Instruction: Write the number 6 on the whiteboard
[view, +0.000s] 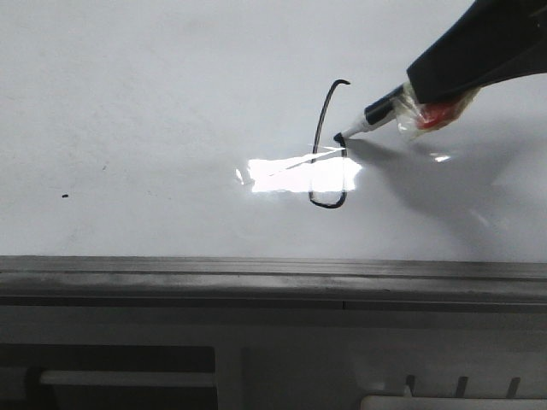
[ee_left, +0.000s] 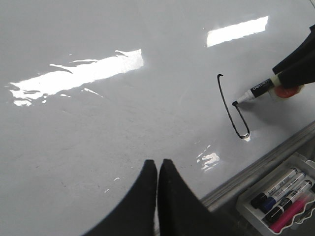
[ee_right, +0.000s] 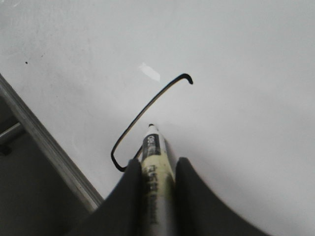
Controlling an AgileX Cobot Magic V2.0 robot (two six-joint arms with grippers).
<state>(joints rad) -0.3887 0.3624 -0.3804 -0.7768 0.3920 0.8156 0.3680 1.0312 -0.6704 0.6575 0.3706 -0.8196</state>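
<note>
- The right claw [ee_right: 155, 169] is closed on a marker [view: 376, 114], whose white-and-black barrel sits between the two dark fingers [ee_right: 129, 189] in the right wrist view.
- In the front view the marker enters from 2 o'clock and slants down toward 8 o'clock; its black tip touches the whiteboard [view: 154, 102] at the upper right end of the stroke's loop.
- The number 6 [view: 327, 145] lies just left of that tip: a tall, slightly curved stem with a small hook at 12 o'clock, and a narrow boxy loop at 6 o'clock crossing a bright patch of glare.
- The loop's right side rises to the tip; no stroke joins the tip back to the stem.
- The left claw [ee_left: 157, 169] has its two dark fingers pressed together, holding nothing, above bare board well apart from the stroke.
- A small black dot [view: 65, 196] sits far off at 9 o'clock from the figure.
- The grey edge rail [view: 273, 278] runs along the board's near side, close beneath the loop at 6 o'clock; wide bare board lies toward 9 and 12 o'clock.
- A tray of spare markers [ee_left: 283, 194] rests just beyond the rail in the left wrist view.
</note>
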